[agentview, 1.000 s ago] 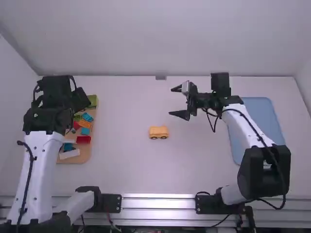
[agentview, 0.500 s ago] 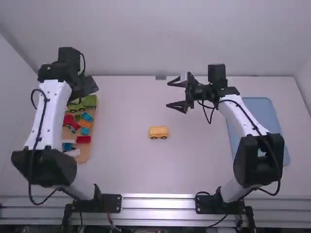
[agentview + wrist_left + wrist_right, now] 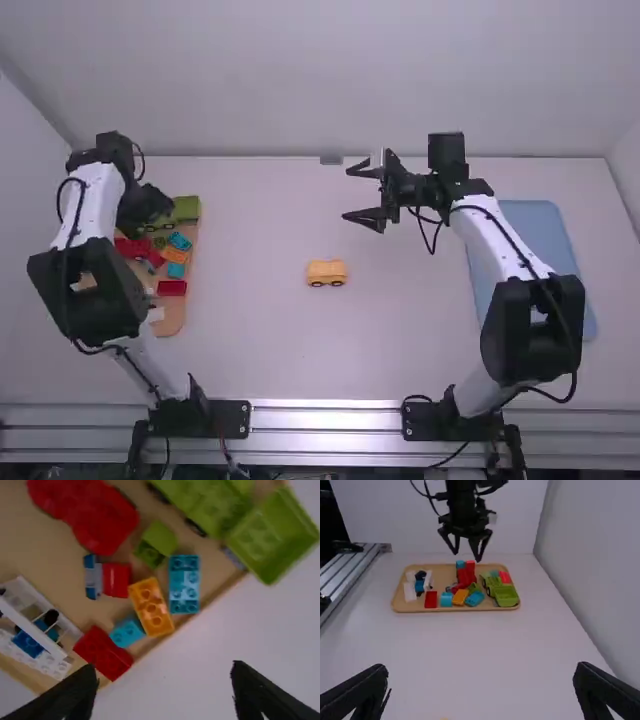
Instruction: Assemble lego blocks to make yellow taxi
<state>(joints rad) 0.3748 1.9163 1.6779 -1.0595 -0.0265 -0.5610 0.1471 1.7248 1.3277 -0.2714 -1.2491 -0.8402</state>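
Boxy yellow car piece (image 3: 326,274), dark-wheeled, seen mid-bench (image 3: 260,345). Studded plastic bricks (image 3: 184,584) gathered in round-cornered tan tray (image 3: 177,325); left end effector (image 3: 148,208) poised above, fingers parted, nothing gripped. Right end effector (image 3: 357,193) spread wide, unloaded, held beyond car piece.

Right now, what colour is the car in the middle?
The car is orangey yellow, seen best in the high view.

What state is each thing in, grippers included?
Left gripper: open, over the wooden tray
Right gripper: open, empty
Yellow car: on its wheels, on the table
Wooden tray: loaded with blocks
Green truck: upright in the tray
Orange block: studs up
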